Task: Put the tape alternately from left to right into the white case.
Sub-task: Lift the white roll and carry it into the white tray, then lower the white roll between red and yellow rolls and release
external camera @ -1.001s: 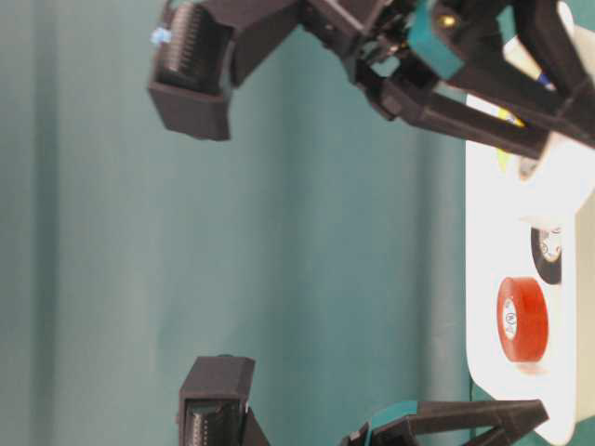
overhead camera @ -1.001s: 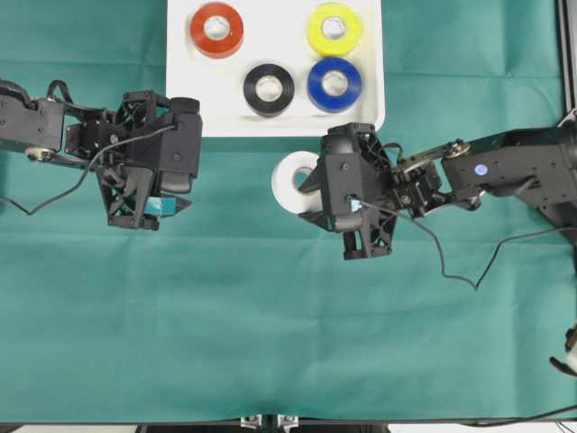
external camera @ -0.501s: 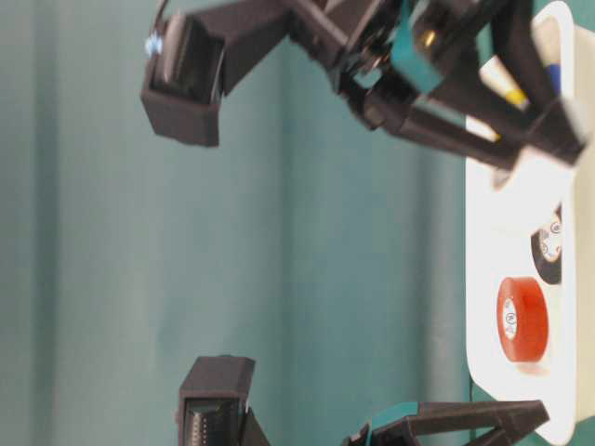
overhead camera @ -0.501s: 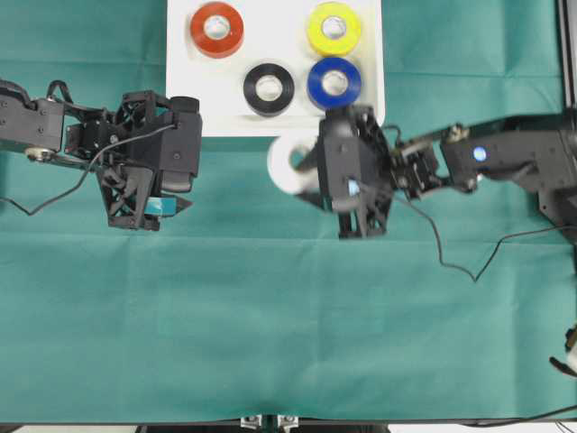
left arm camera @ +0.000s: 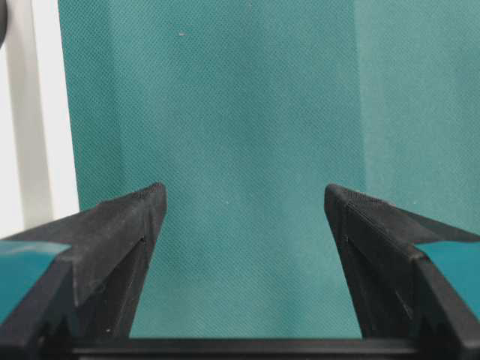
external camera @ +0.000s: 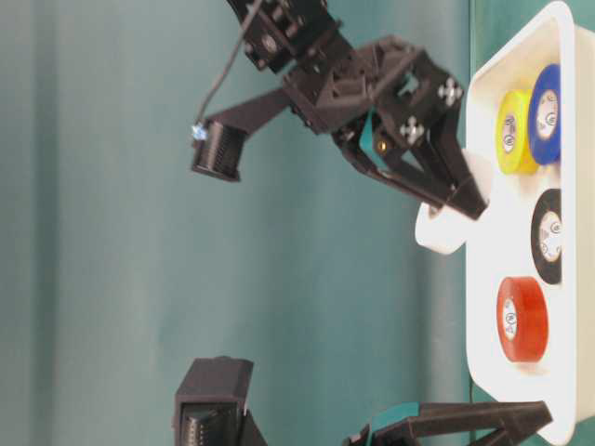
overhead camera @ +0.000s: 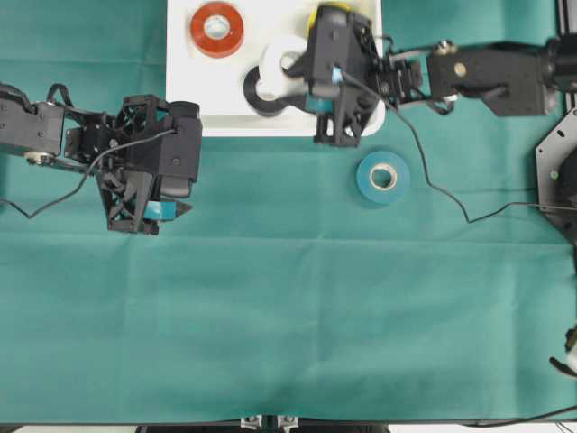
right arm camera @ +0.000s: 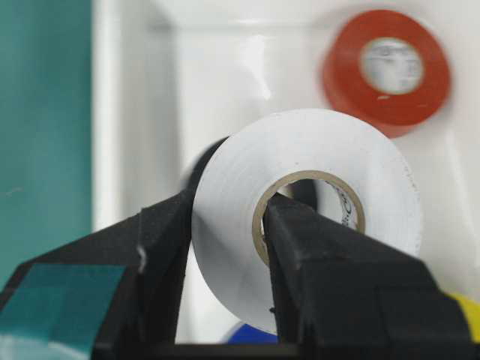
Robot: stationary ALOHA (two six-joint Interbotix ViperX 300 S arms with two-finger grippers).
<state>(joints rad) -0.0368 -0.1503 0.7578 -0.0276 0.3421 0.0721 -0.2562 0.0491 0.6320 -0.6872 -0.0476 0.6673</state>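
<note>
**White roll over the case, teal roll on the cloth**

We are seeing the right gripper (overhead camera: 293, 77) holding a white tape roll (overhead camera: 278, 70) above the inside of the white case (overhead camera: 185, 99). In the right wrist view its fingers (right arm camera: 169, 247) are pinching the roll's wall, one outside and one through the core, so they are closed on the white tape roll (right arm camera: 304, 217). In the table-level view the white tape roll (external camera: 446, 228) is hanging above the case, tilted, not lying flat in the white case (external camera: 483, 307).

Inside the case we are counting a red roll (overhead camera: 216, 27) at the far left, a black roll (overhead camera: 255, 95) near the front partly under the white one, and a yellow roll (external camera: 511, 132) and a blue roll (external camera: 546, 113) side by side in the table-level view; from overhead the right arm is hiding most of those two.

A teal roll (overhead camera: 383, 177) is lying flat on the green cloth (overhead camera: 288, 316) of the worktop, outside the case, near its front right corner.

The left gripper (overhead camera: 171, 209) is hovering over the cloth to the left, apart from the case. In the left wrist view its fingers (left arm camera: 124, 240) are standing wide apart with only cloth between them, gripping nothing.
</note>
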